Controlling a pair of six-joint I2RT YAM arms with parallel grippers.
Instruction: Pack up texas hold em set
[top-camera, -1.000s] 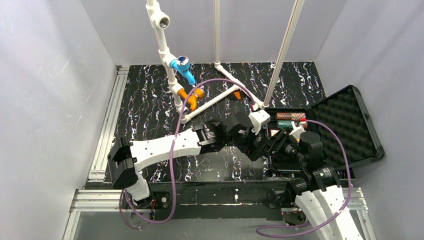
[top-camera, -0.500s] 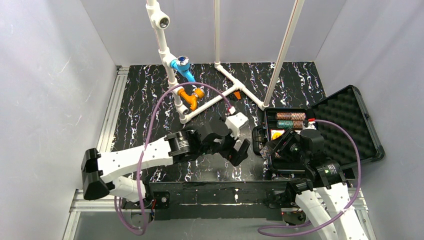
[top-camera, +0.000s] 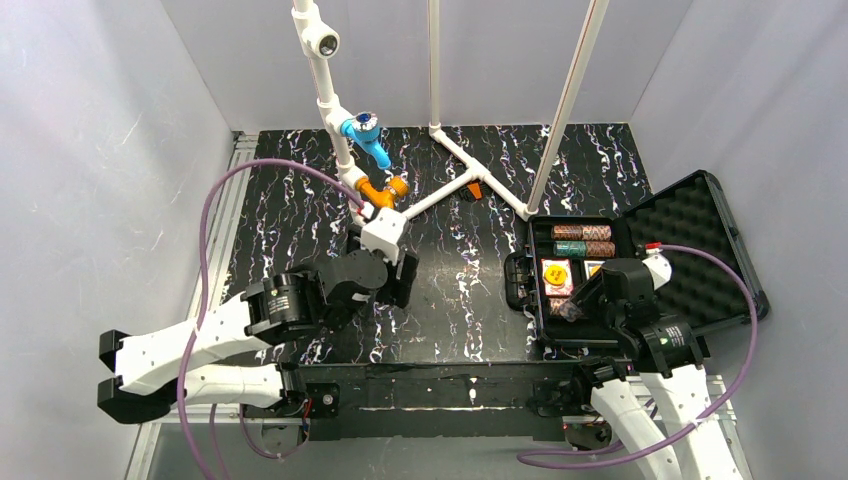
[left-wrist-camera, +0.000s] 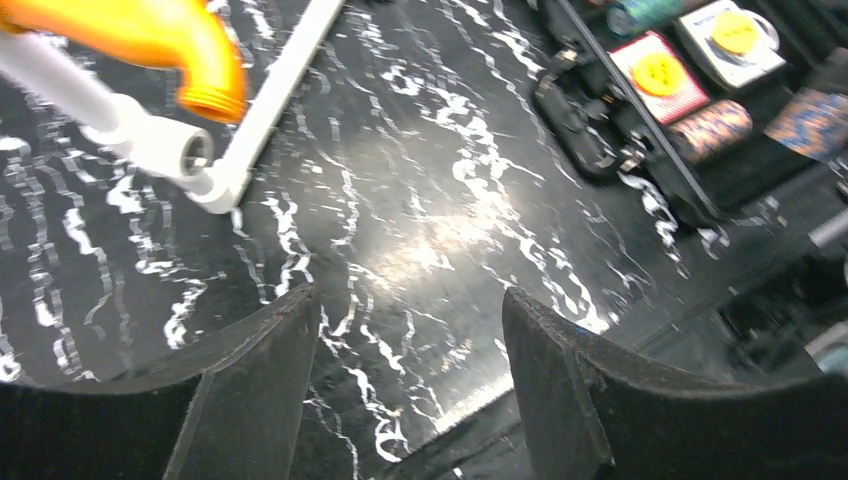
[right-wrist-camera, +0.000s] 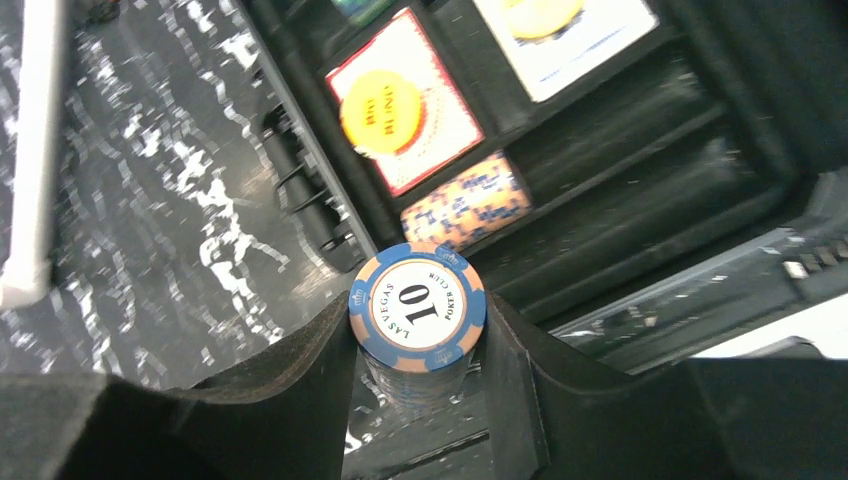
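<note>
left end effector (left-wrist-camera: 405, 300) retracted, marbled table (top-camera: 290, 190), grey walls (top-camera: 100, 150)

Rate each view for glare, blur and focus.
Left wrist view: a white glare patch sits on the glossy table, and the case at upper right is smeared and soft. Right wrist view: the chip stack in the right pincer is sharp, with its lettering readable, while the red card deck behind is softer. Top external view: evenly lit and crisp, with only faint shadows.
</note>
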